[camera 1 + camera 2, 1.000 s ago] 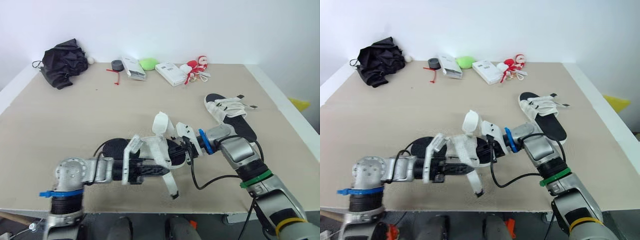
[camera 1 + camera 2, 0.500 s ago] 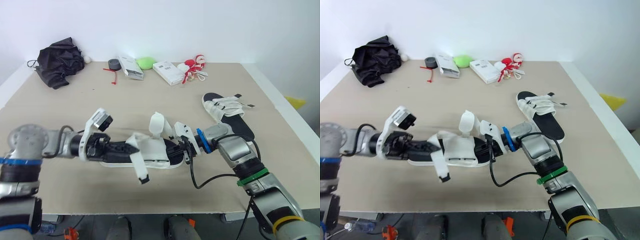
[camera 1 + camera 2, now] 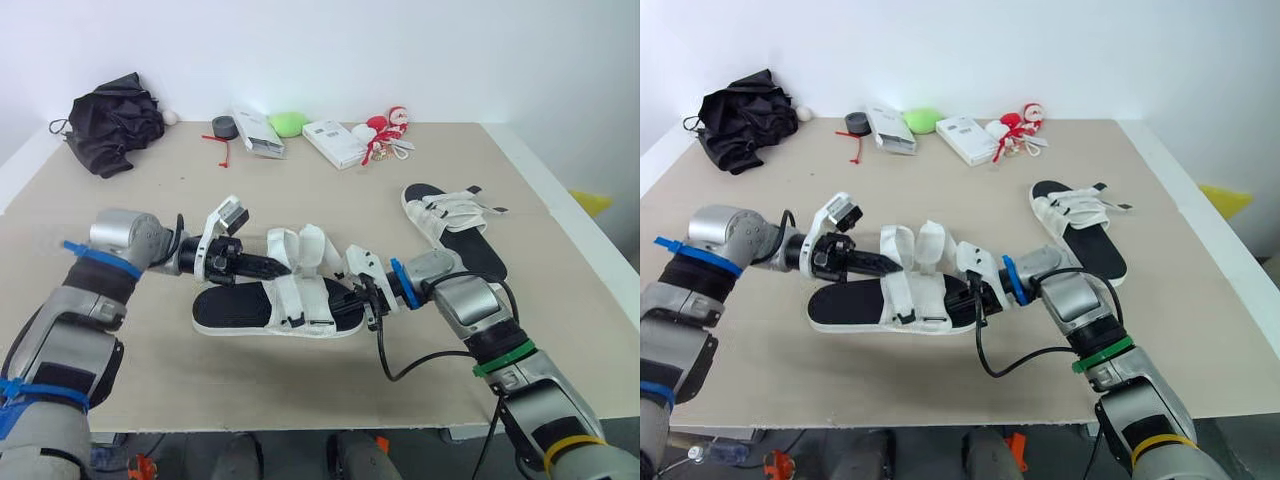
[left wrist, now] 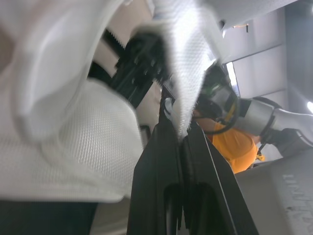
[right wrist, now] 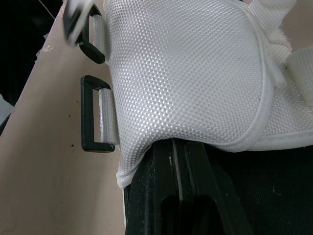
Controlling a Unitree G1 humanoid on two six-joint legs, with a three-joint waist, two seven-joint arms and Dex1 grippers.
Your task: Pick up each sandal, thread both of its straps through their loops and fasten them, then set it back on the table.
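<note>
Now: right gripper at near sandal's right end, one strap (image 3: 284,248) pinched

The near sandal sits at the front middle of the table (image 3: 300,190), black footbed up and white mesh upper (image 5: 186,73) on top. Cannot tell whether the sole rests fully on the surface.

The left gripper (image 3: 272,267) reaches in from the robot's left, at the sandal's far edge. Its fingers are pressed together, pinching the white strap, which stands up in a curl above the upper. In the left wrist view the strap's edge runs down between the two black fingers. A second strap (image 3: 314,247) curls up just beside it, toward the right gripper, with nothing holding it.

The right gripper (image 3: 360,300) is at the sandal's right end, fingers squeezed together and tucked under the mesh upper. In the right wrist view its tips go under the rim of the mesh upper. That view also shows two black loops on short white tabs at the upper's side, one loop (image 5: 87,115) sticking out over the table.

The far sandal (image 3: 455,215) lies flat further back on the right, well apart from both grippers, with its straps across the upper and their ends sticking out to the right.

Along the back edge are a black cloth bundle (image 3: 115,120), a tape roll (image 3: 222,127), a white box (image 3: 258,133), a green object (image 3: 290,124), a second white box (image 3: 335,143) and a red and white toy (image 3: 385,130).
</note>
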